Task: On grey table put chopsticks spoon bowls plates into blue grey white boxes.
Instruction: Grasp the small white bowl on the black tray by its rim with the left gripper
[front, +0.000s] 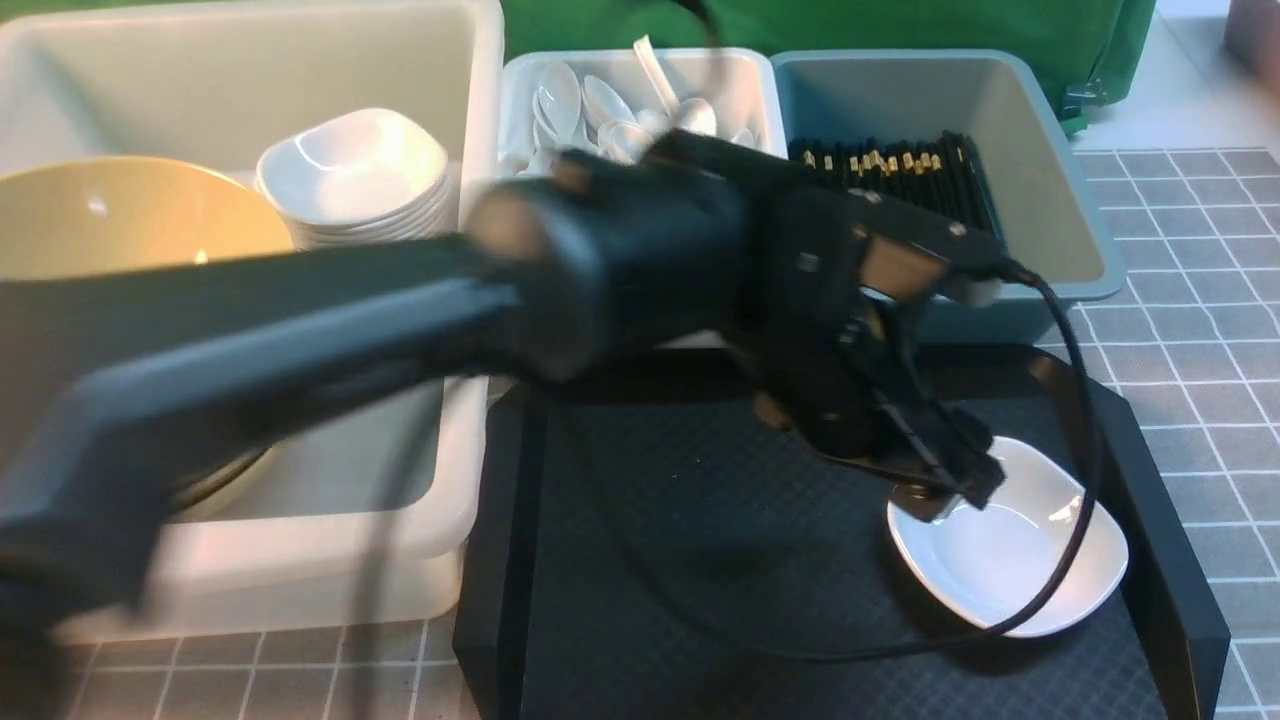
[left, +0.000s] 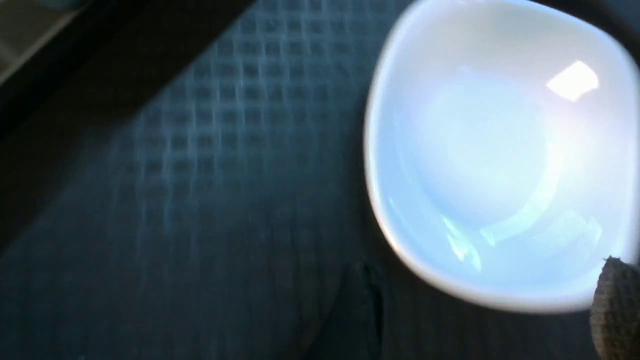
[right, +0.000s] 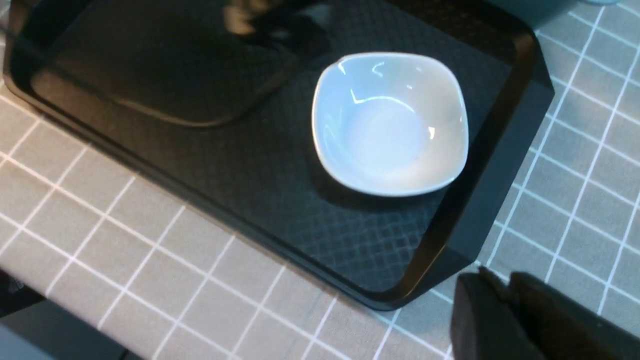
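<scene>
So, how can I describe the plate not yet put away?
Find the black tray on the grey table. On its right side lies one white rounded-square plate. Unlike the plates stacked in the large tub, it lies alone.

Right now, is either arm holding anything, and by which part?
Nothing is held. The left gripper is open at the rim of the plate, which lies flat on the black tray. The right gripper is shut and empty.

The grey, white-gridded desk (front: 1200, 330) carries a flat black diamond-textured tray (front: 700, 520) at 6 o'clock, a large whitish-grey tub (front: 300, 590) at 9 o'clock just beside it, and a small white bin (front: 515, 100) at 12 o'clock beside a small blue-grey bin (front: 1040, 170) at 1 o'clock.
</scene>
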